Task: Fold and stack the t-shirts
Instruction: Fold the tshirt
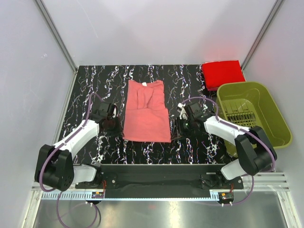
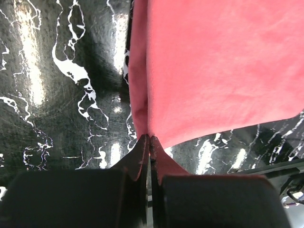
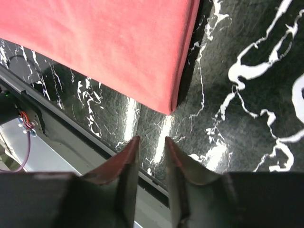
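The salmon-pink t-shirt [image 1: 146, 114] lies flat mid-table [image 1: 95, 80], sleeves already turned in, collar toward 12 o'clock. The red t-shirt [image 1: 223, 73] sits folded at 1 o'clock, next to the basket [image 1: 275, 118].

At the shirt's 7 o'clock corner the left hand [image 2: 149, 138] is closed tight, apparently pinching the hem. At the 5 o'clock corner the right hand [image 3: 151, 140] is slightly parted, holds nothing and sits just short of the cloth.

The next step is probably the hem-to-collar fold. The right hand should grip its corner first, then both should lift level so the edge stays straight.
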`<state>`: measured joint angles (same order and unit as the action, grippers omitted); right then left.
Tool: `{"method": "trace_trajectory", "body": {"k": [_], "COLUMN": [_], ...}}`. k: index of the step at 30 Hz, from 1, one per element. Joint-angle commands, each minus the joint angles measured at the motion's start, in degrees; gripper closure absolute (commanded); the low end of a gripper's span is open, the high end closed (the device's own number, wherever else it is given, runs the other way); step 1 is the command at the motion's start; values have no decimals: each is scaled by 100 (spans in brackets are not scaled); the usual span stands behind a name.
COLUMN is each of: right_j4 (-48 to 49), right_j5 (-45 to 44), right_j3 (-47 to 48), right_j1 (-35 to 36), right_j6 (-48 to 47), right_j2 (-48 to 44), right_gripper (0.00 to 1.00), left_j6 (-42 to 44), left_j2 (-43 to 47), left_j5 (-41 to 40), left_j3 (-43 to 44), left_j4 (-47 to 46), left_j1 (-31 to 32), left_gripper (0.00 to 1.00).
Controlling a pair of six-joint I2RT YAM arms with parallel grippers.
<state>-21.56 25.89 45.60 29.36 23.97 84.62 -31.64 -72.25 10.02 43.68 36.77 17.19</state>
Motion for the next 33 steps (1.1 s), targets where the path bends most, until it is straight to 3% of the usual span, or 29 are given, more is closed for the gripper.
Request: {"method": "trace_trajectory", "body": {"k": [1,5,14,21,24,27,33], "right_j4": [354,652,644,618,592,574,74], "right_j5": [144,311,-137,-374,-462,-480,-611], "right_j3": [-43,-43,151,-16,-17,1,97], "right_j1": [69,96,403,421,421,421,456], "right_j6": [82,56,-182,-208,-226,-261,-340], "right_j2": [212,511,1100,1048,1057,1048,470], "right_gripper": [64,52,57,69,80,99,100], "left_j6": [-36,-35,8,17,17,17,-44], "left_j2": [-131,-254,-386,-571,-624,-624,-317], "left_j5": [-141,-150,-272,-317,-299,-369,-466], "left_j3": [-105,-193,-202,-237,-255,-246,-88], "left_j4": [-65,-162,-197,-329,-364,-338,-66], "left_j1": [12,12,21,12,12,12,117], "left_gripper": [100,100,100,100,100,100,100]}}
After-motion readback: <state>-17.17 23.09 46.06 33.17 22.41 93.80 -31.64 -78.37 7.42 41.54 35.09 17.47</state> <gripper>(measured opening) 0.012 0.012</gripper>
